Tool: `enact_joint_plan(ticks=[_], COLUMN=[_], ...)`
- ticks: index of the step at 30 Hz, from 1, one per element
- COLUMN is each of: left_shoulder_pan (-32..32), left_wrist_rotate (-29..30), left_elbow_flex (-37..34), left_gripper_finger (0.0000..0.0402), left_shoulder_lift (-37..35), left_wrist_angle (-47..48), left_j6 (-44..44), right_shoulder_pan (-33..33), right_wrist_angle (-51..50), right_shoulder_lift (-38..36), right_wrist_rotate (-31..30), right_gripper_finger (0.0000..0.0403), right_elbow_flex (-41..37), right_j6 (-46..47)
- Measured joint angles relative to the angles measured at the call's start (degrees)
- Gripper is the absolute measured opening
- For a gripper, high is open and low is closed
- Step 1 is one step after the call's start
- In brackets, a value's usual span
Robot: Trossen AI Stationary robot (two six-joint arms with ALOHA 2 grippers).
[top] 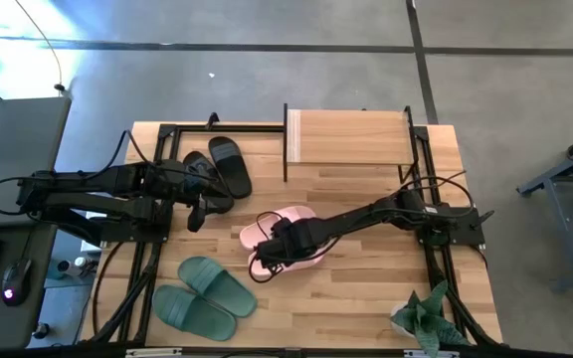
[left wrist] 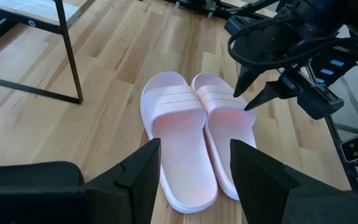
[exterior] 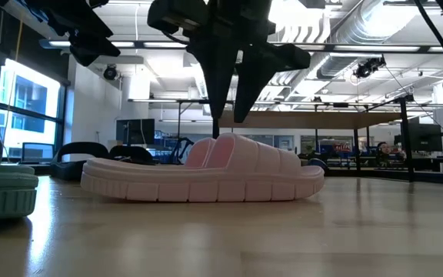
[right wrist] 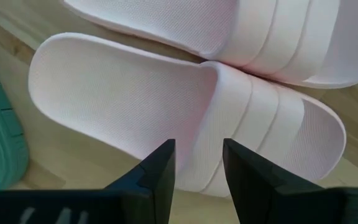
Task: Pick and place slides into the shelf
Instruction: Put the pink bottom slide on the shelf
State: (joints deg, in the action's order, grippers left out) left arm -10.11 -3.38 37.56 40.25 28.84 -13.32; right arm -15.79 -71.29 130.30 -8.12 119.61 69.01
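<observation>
**A:** You won't find a brand or any readable writing on the slides; the straps are plain.

**B:** What's around the pink pair?

**A:** The pink slides [top: 285, 235] lie side by side, touching, at the middle of the wooden tabletop [top: 366, 288]. Your right gripper [top: 270, 256] hangs directly over them, its fingers [right wrist: 164, 168] apart and pointing down at the strap of the nearer slide; I can't tell whether they touch it. The black slides [top: 219, 169] lie toward the far left, and your left gripper [top: 199, 204] is beside them, fingers apart with nothing between them. The dark green slides [top: 203, 296] lie at the near left, close to the pink pair. A potted plant [top: 424, 316] stands at the near right corner.

**B:** And the shelf?

**A:** The shelf [top: 349, 137] stands at the far edge, a light wood plank top with a white edge on a thin black frame. None of the slides is on top of it.

**B:** Textures?

**A:** The pink footbeds have a fine woven-looking grain, the wide straps are ribbed in smooth bands, and the low view shows a grooved sole edge. The tabletop is made of jointed wood strips.
</observation>
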Motion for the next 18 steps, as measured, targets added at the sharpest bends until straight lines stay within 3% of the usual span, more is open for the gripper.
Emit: enact_joint_plan(ticks=[18], left_shoulder_pan=[0.0], left_wrist_rotate=[0.0], left_elbow_flex=[0.0], left_gripper_finger=[0.0177], left_shoulder_lift=[0.0], left_wrist_angle=[0.0], left_j6=[0.0], right_shoulder_pan=[0.0], right_wrist_angle=[-1.9], right_shoulder_lift=[3.1], right_wrist_rotate=[0.6], right_gripper_finger=[0.0124], right_elbow_flex=[0.0], right_j6=[0.1])
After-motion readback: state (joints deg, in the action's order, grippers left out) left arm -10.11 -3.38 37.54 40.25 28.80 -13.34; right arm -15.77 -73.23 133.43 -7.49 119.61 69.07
